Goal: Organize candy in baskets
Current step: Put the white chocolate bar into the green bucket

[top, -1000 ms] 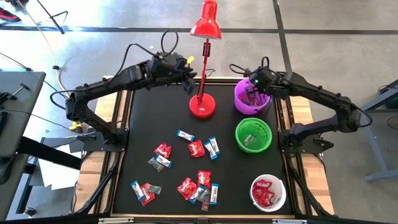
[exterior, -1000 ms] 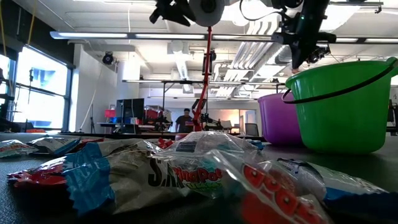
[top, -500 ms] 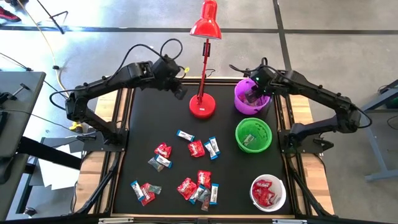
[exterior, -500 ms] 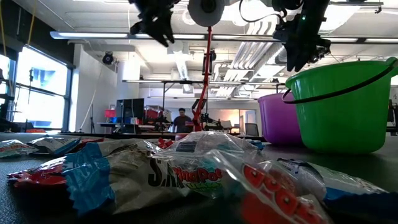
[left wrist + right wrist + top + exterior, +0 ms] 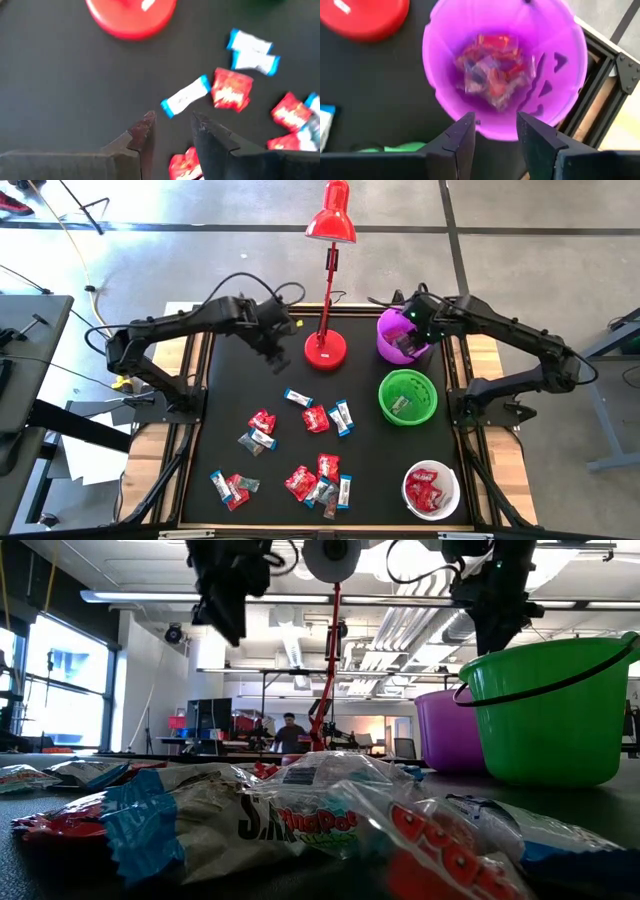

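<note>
right gripper (image 5: 412,332) above the purple basket (image 5: 394,346), fingers apart and empty, wrapped candy (image 5: 492,70) inside it, left gripper (image 5: 277,363) over the black table (image 5: 230,400) beside the red lamp base (image 5: 326,351), fingers apart, loose candy (image 5: 316,418) scattered mid-table

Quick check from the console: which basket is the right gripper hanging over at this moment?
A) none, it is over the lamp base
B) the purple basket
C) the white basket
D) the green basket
B: the right wrist view looks past the right gripper, fingers apart and empty, straight down into the purple basket with candy inside; the high view agrees.
</note>
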